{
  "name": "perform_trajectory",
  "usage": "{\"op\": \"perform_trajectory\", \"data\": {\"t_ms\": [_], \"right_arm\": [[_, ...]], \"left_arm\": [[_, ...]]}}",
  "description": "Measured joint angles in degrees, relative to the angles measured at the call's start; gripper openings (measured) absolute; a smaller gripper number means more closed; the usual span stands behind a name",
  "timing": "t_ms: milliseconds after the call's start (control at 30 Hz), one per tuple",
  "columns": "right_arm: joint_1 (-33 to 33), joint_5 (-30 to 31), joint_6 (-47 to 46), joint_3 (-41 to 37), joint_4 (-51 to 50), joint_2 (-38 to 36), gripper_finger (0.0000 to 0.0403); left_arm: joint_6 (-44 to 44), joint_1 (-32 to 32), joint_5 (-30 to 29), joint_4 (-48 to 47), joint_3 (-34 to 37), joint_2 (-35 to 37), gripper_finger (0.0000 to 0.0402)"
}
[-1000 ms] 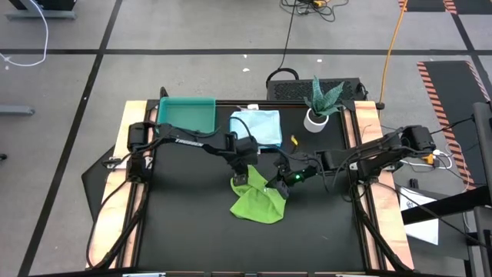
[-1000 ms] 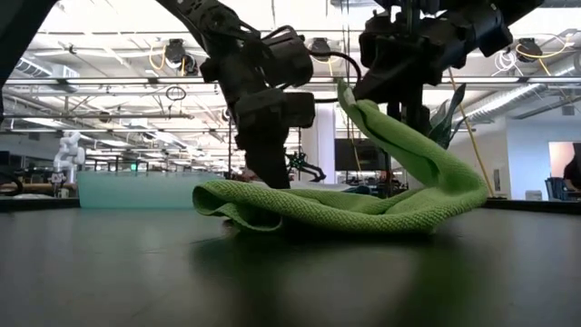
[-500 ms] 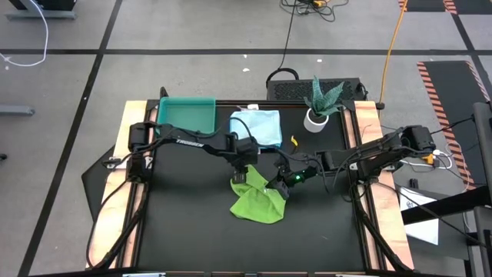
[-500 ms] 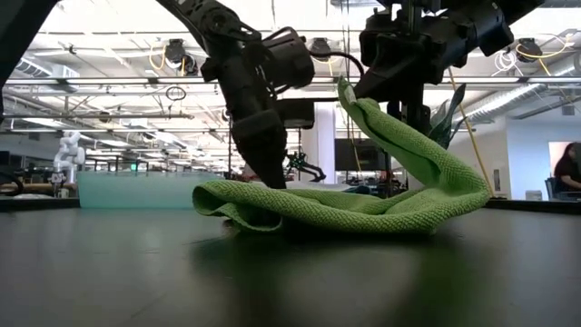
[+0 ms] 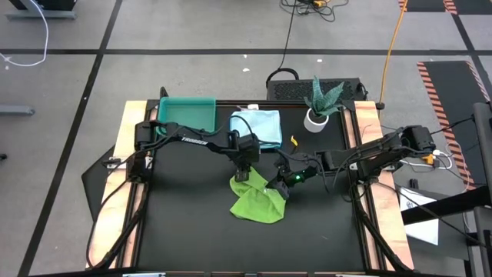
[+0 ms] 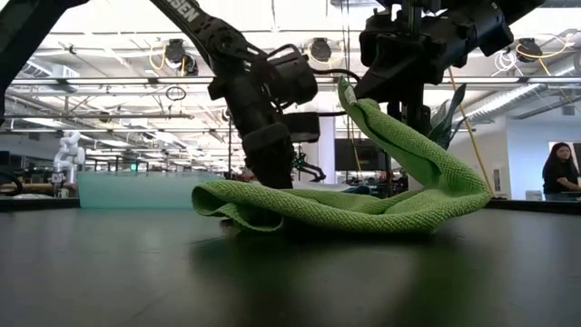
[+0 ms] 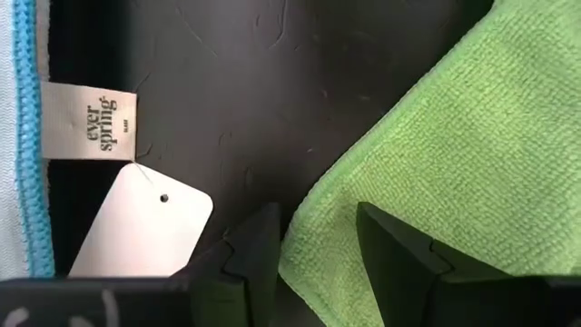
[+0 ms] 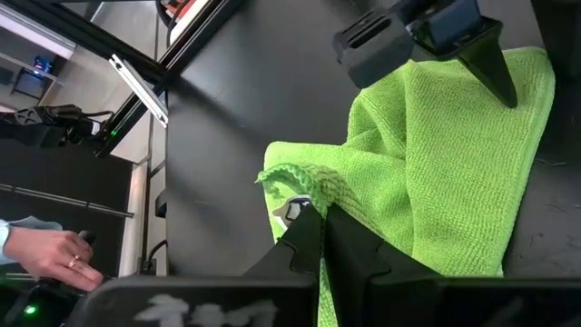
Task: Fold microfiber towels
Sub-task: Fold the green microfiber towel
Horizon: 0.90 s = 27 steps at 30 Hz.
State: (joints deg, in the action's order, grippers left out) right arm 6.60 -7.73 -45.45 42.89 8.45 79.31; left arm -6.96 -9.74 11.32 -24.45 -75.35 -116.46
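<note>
A green microfiber towel (image 5: 257, 200) lies crumpled on the black table, with its right part raised. My right gripper (image 5: 283, 187) is shut on that raised part (image 6: 363, 104). My left gripper (image 5: 243, 175) is open and points steeply down at the towel's far left edge. In the left wrist view its two fingers stand either side of that edge (image 7: 313, 227). A pale blue towel (image 5: 257, 127) lies flat at the far side. Its white tags (image 7: 89, 120) show in the left wrist view. My left gripper has the green towel's edge (image 7: 309, 241) between its open fingers (image 7: 259, 241); whether they touch the cloth I cannot tell. My right gripper pinches the towel's raised edge (image 8: 292, 186) between its two fingers, slanting down from the table's right. That edge is lifted clear. The cloth arches down slack from it to the part lying on the table (image 6: 272, 204).
A teal tray (image 5: 187, 115) stands at the far left, next to the pale blue towel. A potted plant (image 5: 319, 108) stands at the far right. A small yellow thing (image 5: 294, 141) lies near the plant. A person stands in the room beyond the table (image 6: 558, 173).
My left gripper has come down toward the green towel's far left edge, shifted a little toward the table's right, and rolled slightly. Its fingers have stayed open. The towel and my right gripper have kept still.
</note>
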Motion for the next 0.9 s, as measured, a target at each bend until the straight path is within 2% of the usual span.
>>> {"op": "perform_trajectory", "data": {"t_ms": [300, 367, 500, 600, 700, 800, 900], "right_arm": [[-0.01, -0.02, 0.08, 0.00, 0.24, 0.00, 0.0000], [-0.01, -0.02, 0.33, 0.00, 0.24, 0.00, 0.0000], [-0.01, -0.02, 1.11, 0.00, 0.24, 0.00, 0.0000], [-0.01, -0.02, 1.42, 0.00, 0.21, -0.08, 0.0000], [-0.01, -0.02, 2.13, 0.00, -0.59, -1.13, 0.0000], [-0.35, -0.03, 3.97, -0.02, -1.72, -3.99, 0.0000], [-1.84, -0.07, 5.33, -0.07, -1.94, -9.11, 0.0000]], "left_arm": [[-0.80, 0.83, -0.88, -2.48, -0.21, -0.46, 0.0148], [0.22, 0.79, -0.93, -2.59, -0.17, -0.49, 0.0125], [3.27, 0.70, -1.26, -3.44, -0.15, -0.50, 0.0023], [6.44, 0.72, -0.88, -4.20, -0.13, -0.11, 0.0008], [10.97, 0.85, 0.00, -8.26, 0.26, 2.35, 0.0005], [14.28, 1.23, -0.03, -12.93, 0.39, 8.32, 0.0004], [17.26, 2.36, -5.68, -19.53, 0.09, 16.21, 0.0003]]}}
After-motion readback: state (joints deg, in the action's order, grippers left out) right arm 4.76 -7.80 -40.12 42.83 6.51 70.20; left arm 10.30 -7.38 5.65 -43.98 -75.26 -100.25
